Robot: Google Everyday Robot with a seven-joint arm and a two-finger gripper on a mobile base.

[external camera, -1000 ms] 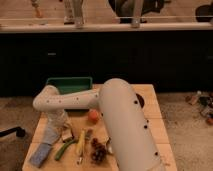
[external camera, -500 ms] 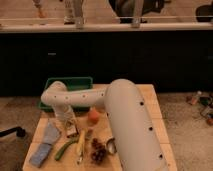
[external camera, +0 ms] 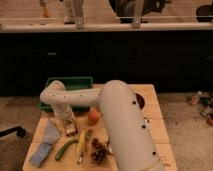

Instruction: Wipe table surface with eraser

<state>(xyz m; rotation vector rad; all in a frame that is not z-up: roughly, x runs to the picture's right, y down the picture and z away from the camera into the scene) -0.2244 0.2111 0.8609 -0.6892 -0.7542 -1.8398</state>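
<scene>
Task status: the wipe looks to be in hand, but how much of the table surface (external camera: 155,125) has been covered cannot be judged; no visible mark tells wiped planks from unwiped. Most of the surface is either hidden under the arm or taken up by loose items, so a good part of the job probably remains.

Gripper (external camera: 66,125): one, lowered to the left half of the surface, just in front of the tray. The jaws are clenched.

Eraser (external camera: 71,131): one, a small block with pale top and dark base, on the surface directly under the gripper; contact looks likely, a grasp cannot be confirmed.

Other items, counted:
- Green tray (external camera: 70,82): one, at the far left edge of the surface.
- Blue-grey cloth or sponge (external camera: 46,145): one pale strip seen, near the front left; possibly two pieces overlapping.
- Orange fruit (external camera: 93,116): one, just right of the gripper.
- Banana (external camera: 80,145): one.
- Green vegetable (external camera: 65,149): one, long, beside the banana.
- Dark grape bunch (external camera: 98,150): one, close against the arm.
</scene>
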